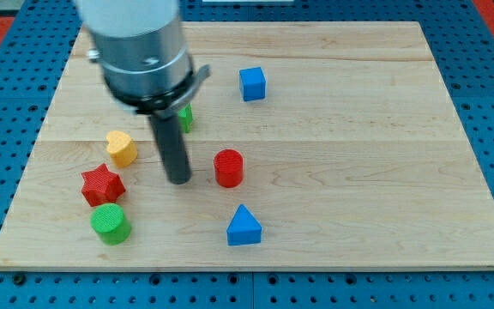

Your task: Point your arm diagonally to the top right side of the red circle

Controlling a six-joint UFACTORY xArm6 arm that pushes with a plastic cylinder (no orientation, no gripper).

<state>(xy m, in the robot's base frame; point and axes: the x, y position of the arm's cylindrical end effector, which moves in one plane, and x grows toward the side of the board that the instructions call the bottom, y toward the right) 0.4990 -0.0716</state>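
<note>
The red circle is a short red cylinder near the middle of the wooden board. My tip is the lower end of the dark rod, standing just to the view's left of the red circle, with a small gap between them. The arm's grey body fills the view's top left above the rod.
A blue cube sits toward the view's top. A blue triangle lies below the red circle. A yellow heart, red star and green cylinder sit at the left. A green block is partly hidden behind the rod.
</note>
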